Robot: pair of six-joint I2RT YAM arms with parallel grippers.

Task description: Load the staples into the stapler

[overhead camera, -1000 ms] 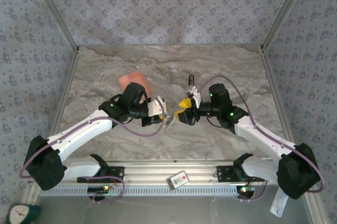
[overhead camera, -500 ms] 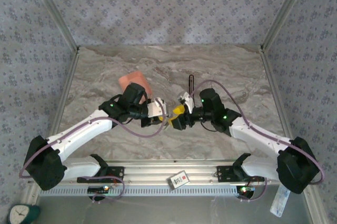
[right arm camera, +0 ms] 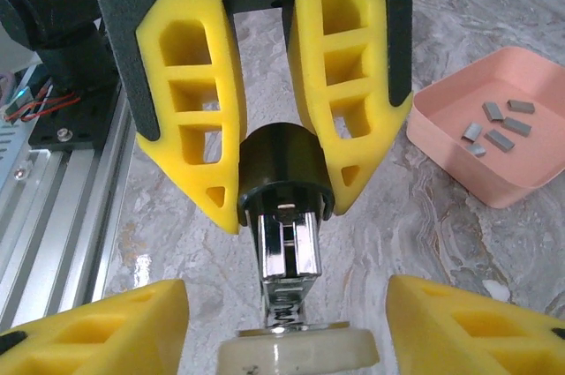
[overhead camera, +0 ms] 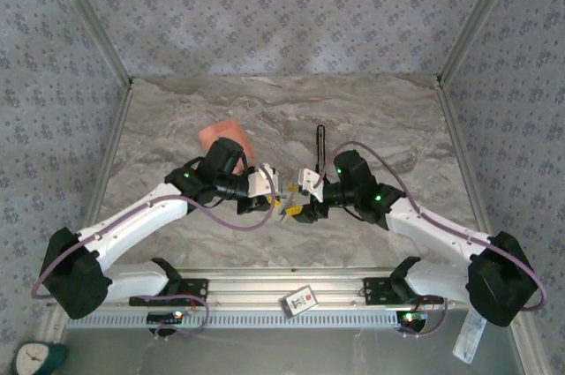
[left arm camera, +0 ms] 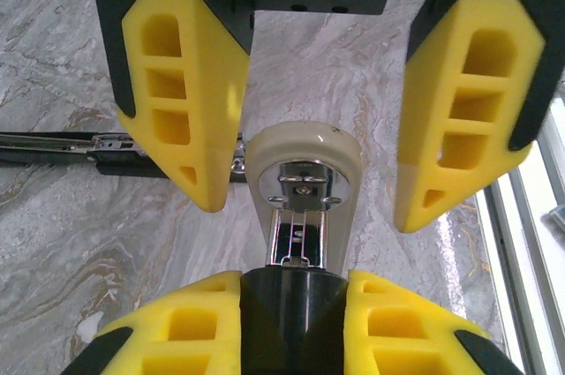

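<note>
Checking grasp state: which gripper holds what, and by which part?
The left gripper grips the stapler by its black end; right gripper open around cream end.

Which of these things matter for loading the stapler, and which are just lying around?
For the job: stapler, clamped by the left gripper, with the right gripper open on either side of its pale end; staples in the pink tray.

Lying about: clock; card on the front rail; black bar on the table, purpose unclear.
</note>
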